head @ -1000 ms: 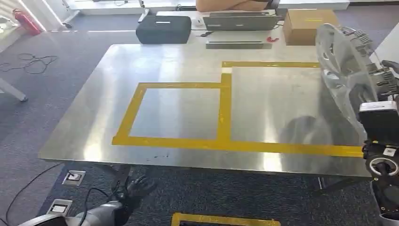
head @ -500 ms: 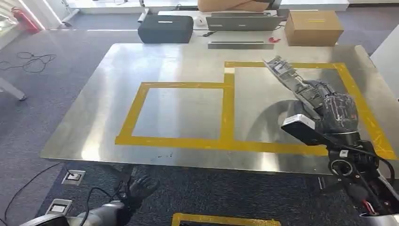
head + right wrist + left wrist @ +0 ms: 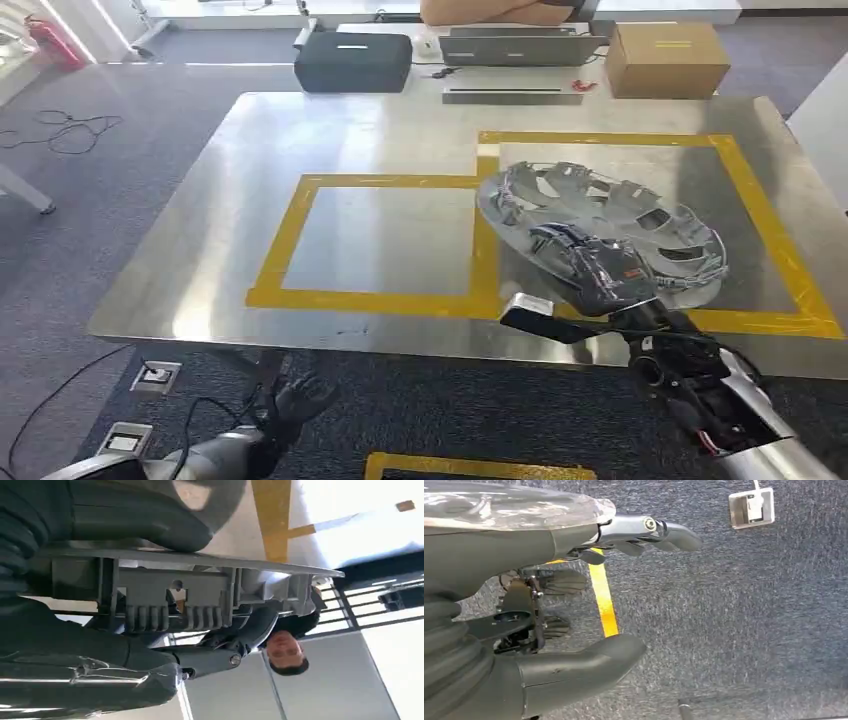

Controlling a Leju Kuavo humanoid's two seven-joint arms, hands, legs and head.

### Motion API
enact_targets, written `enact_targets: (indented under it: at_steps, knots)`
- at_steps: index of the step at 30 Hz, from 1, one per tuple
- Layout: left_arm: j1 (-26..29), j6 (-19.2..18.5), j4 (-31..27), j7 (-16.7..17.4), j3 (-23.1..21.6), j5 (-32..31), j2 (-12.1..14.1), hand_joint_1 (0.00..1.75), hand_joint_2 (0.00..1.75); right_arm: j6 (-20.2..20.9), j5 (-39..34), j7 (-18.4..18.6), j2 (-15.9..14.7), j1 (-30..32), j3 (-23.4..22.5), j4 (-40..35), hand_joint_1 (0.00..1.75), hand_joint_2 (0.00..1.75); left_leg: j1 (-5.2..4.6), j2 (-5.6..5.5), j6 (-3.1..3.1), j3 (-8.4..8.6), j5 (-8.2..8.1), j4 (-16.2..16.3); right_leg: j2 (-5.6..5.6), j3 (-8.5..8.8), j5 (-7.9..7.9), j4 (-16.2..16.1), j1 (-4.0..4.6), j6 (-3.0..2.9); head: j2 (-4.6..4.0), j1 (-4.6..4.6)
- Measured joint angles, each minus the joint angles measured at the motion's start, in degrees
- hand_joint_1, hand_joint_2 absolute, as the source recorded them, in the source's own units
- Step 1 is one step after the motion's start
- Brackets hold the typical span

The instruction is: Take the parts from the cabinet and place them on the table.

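Wheel cover (image 3: 610, 225) now down low over the right yellow tape square (image 3: 770, 240) on the metal table (image 3: 380, 120), no longer up at the far right. Gripped at its near rim by the right hand (image 3: 590, 268). Nearly placed; only letting go left. Left hand (image 3: 290, 400) low and near, fingers apart, holding nothing.

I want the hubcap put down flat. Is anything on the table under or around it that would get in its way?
Nothing visible does. The hubcap, gripped by the right robot hand, sits over the right yellow-taped square, on bare metal table. The cardboard box and black case stand well behind the table.
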Motion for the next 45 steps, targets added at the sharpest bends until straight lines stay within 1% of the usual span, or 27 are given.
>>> enact_targets:
  at_steps: [2, 4, 5, 7, 10, 11, 13, 14, 16, 18, 21, 27, 28, 32, 34, 38, 40, 42, 45]
  knots:
    - [-0.2, 0.0, 0.0, 0.5, -0.3, -0.7, -0.2, 0.0, 1.75, -2.1, 4.5, 1.2, 2.2, -1.1, 1.8, 4.2, 1.75, 1.75, 0.0, -0.02, 0.06, 0.0, 0.05, 0.0, -0.04, -0.01, 0.0, 0.0, 0.0, 0.0, 0.0, 0.0]
    - [-0.4, 0.0, 0.0, 1.1, -1.0, -1.3, -0.5, 0.0, 1.75, -3.5, 6.3, 1.7, 4.4, -2.3, 3.2, 8.7, 1.75, 1.75, 0.0, -0.13, 0.05, -0.02, 0.11, 0.0, -0.16, 0.0, -0.01, 0.0, 0.0, 0.0, 0.0, 0.0]
    - [-0.5, -0.2, 0.0, 1.3, -1.3, -1.6, -0.8, 0.0, 1.75, -3.3, 6.5, 2.3, 5.4, -3.1, 3.8, 10.7, 1.75, 1.75, 0.0, -0.15, 0.04, -0.02, 0.12, 0.0, -0.17, -0.06, 0.0, 0.0, 0.0, 0.0, 0.0, 0.0]
    - [-0.7, -0.4, 0.0, 1.7, -1.7, -2.3, -1.6, 0.0, 1.75, -1.1, 5.2, 3.8, 7.6, -4.9, 4.3, 14.9, 1.75, 1.75, 0.0, -0.14, 0.03, -0.03, 0.14, 0.0, -0.16, -0.12, 0.03, 0.0, 0.0, -0.04, 0.0, -0.04]
    - [-1.1, -0.4, 0.0, 2.3, -2.7, -2.7, -2.5, 0.0, 1.75, 0.3, 3.0, 4.2, 9.7, -7.4, 4.6, 20.0, 1.75, 1.75, 0.0, -0.16, 0.05, -0.07, 0.24, 0.0, -0.23, -0.09, 0.1, -0.1, 0.0, 0.02, 0.0, 0.02]
    - [-1.2, -0.4, 0.0, 2.3, -2.9, -2.7, -2.6, 0.0, 1.75, 0.3, 2.8, 4.2, 10.2, -8.1, 4.6, 21.4, 0.0, 0.0, 0.0, -0.16, 0.05, -0.06, 0.25, 0.0, -0.22, -0.1, 0.16, -0.1, 0.0, 0.02, 0.0, 0.0]
    - [-1.2, -0.4, 0.0, 2.3, -3.0, -2.8, -2.9, 0.0, 1.75, 0.5, 2.3, 4.2, 11.0, -8.8, 4.7, 23.7, 0.0, 0.0, 0.0, -0.12, 0.11, -0.07, 0.29, 0.0, -0.16, -0.1, 0.28, -0.2, 0.0, 0.05, 0.0, 0.0]
    - [-1.3, -0.5, 0.0, 2.3, -3.1, -2.9, -3.0, 0.0, 1.75, 0.5, 0.8, 4.5, 11.3, -9.0, 4.6, 24.7, 0.0, 0.0, 0.0, -0.12, 0.13, -0.08, 0.35, 0.0, -0.16, -0.09, 0.32, -0.3, 0.01, 0.04, 0.0, 0.0]
    - [-1.4, -0.8, 0.0, 2.1, -3.5, -3.3, -3.2, 0.0, 1.75, 0.5, -5.1, 4.7, 11.8, -9.3, 3.5, 26.3, 0.0, 0.0, 0.0, -0.13, 0.17, -0.18, 0.43, 0.0, -0.19, -0.1, 0.43, -0.3, 0.01, 0.11, 0.0, 0.02]
    - [-1.4, -1.1, 0.0, 1.9, -4.0, -3.6, -3.3, 0.0, 1.75, 0.7, -8.9, 4.2, 12.2, -10.7, 2.1, 27.7, 0.0, 0.0, 0.0, -0.1, 0.25, -0.25, 0.49, 0.0, -0.13, -0.17, 0.55, -0.5, 0.01, 0.22, 0.0, 0.0]
    - [-1.4, -1.1, 0.0, 1.9, -4.2, -3.7, -3.5, 0.0, 1.75, 0.9, -9.9, 4.0, 12.5, -13.1, 0.6, 29.3, 0.0, 0.0, 0.0, -0.04, 0.28, -0.24, 0.51, 0.0, -0.1, -0.08, 0.59, -0.6, 0.01, 0.24, 0.0, 0.02]
    - [-1.5, -1.1, 0.1, 1.8, -4.3, -3.8, -3.7, 0.0, 1.75, 0.8, -10.0, 4.0, 13.2, -13.7, -0.9, 31.2, 0.0, 0.0, 0.0, -0.04, 0.35, -0.26, 0.53, 0.0, -0.11, 0.06, 0.68, -0.9, 0.02, 0.38, 0.0, 0.02]
    - [-1.5, -1.1, 0.1, 1.8, -4.4, -3.8, -3.7, 0.0, 0.0, 0.8, -10.0, 4.0, 13.4, -13.8, -1.2, 31.5, 0.0, 0.0, 0.0, -0.04, 0.35, -0.25, 0.53, 0.0, -0.11, 0.05, 0.68, -0.9, 0.03, 0.39, 0.0, 0.02]
    - [-1.6, -1.1, 0.2, 1.8, -4.7, -3.8, -3.7, 0.0, 0.0, 0.5, -10.7, 3.9, 13.9, -14.1, -2.0, 32.6, 0.0, 0.0, 0.0, -0.04, 0.38, -0.26, 0.54, 0.0, -0.11, 0.08, 0.71, -1.0, 0.02, 0.41, 0.0, 0.0]
    - [-1.6, -1.0, 0.2, 1.8, -4.9, -3.7, -3.7, 0.0, 0.0, -0.6, -12.0, 4.3, 14.1, -14.2, -2.4, 33.0, 0.0, 0.0, 0.0, -0.04, 0.4, -0.26, 0.55, 0.0, -0.1, 0.09, 0.73, -1.0, 0.03, 0.44, 0.0, 0.0]
    - [-1.7, -0.5, 0.2, 1.7, -5.2, -3.4, -3.7, 0.0, 0.0, -3.5, -16.3, 7.1, 14.1, -15.1, -4.3, 33.8, 0.0, 0.0, 0.0, -0.04, 0.45, -0.27, 0.58, 0.0, -0.09, 0.09, 0.81, -1.0, 0.03, 0.53, 0.0, 0.02]
    - [-1.7, -0.5, 0.2, 1.7, -5.2, -3.2, -3.7, 0.0, 0.0, -3.4, -18.5, 7.5, 14.1, -15.4, -5.4, 34.1, 0.0, 0.0, 0.0, -0.02, 0.45, -0.27, 0.58, 0.0, -0.07, 0.08, 0.84, -1.0, 0.03, 0.53, 0.0, 0.02]
    - [-1.7, -0.5, 0.2, 1.7, -5.2, -3.1, -3.7, 0.0, 0.0, -3.1, -20.6, 7.0, 14.1, -15.5, -6.4, 34.3, 0.0, 0.0, 0.0, -0.02, 0.46, -0.28, 0.59, 0.0, -0.07, 0.07, 0.85, -1.0, 0.02, 0.55, 0.0, 0.02]
    - [-1.7, -0.5, 0.2, 1.7, -5.2, -2.8, -3.7, 0.0, 0.0, -1.5, -26.7, 3.5, 14.1, -15.9, -8.7, 34.7, 0.0, 0.0, 0.0, -0.02, 0.46, -0.29, 0.59, 0.0, -0.07, 0.07, 0.86, -1.1, 0.01, 0.55, 0.0, 0.0]
